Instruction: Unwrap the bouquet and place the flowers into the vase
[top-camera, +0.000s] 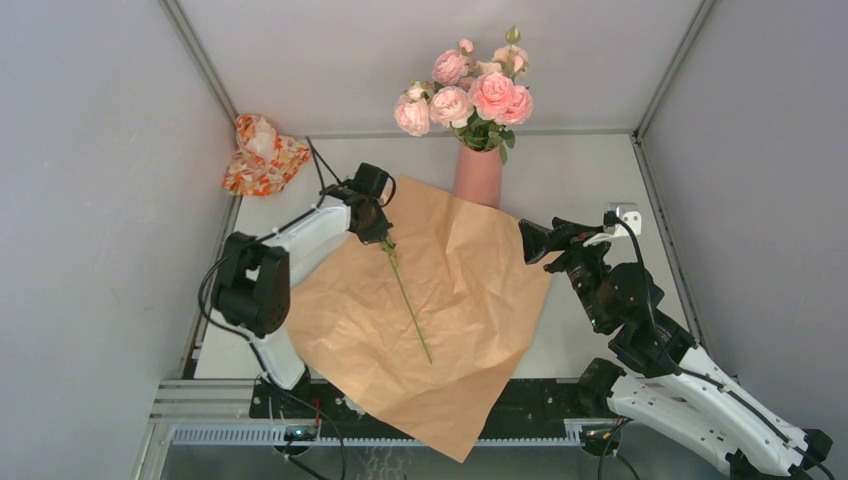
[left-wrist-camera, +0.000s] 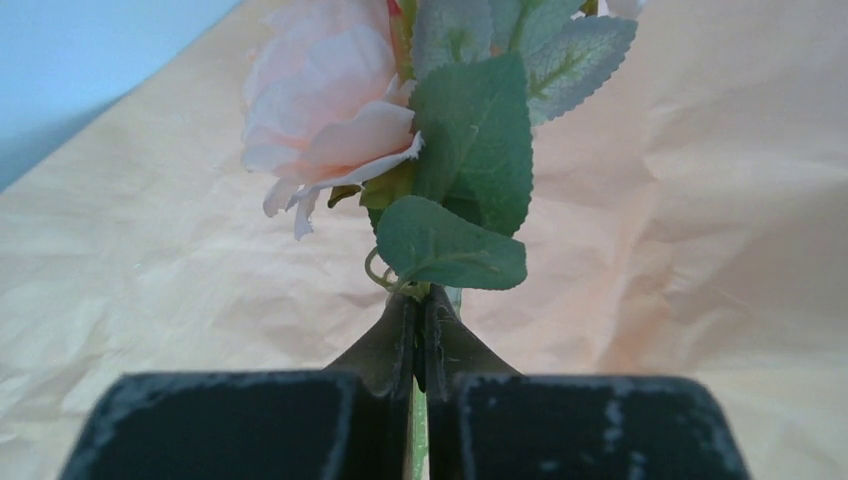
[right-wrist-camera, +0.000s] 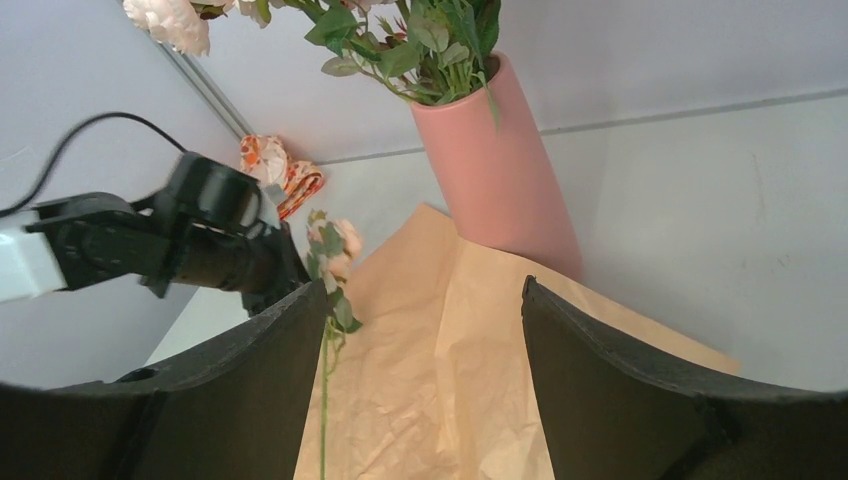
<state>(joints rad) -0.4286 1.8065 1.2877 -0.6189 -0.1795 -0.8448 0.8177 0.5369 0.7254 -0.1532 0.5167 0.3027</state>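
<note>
Nearly done: most of the flowers (top-camera: 468, 92) stood in the pink vase (top-camera: 478, 176) at the back of the worktop (top-camera: 585, 175), and the wrapping paper (top-camera: 480, 290) lay spread open and flat in front of it. A single flower (top-camera: 408, 298) stretched across the paper, its stem pinched just below the leaves by the closed left tool (top-camera: 378, 228). The right tool (top-camera: 536, 245) hung open and empty over the paper's right edge. By all appearances, only this one bloom was left to go into the vase.
</note>
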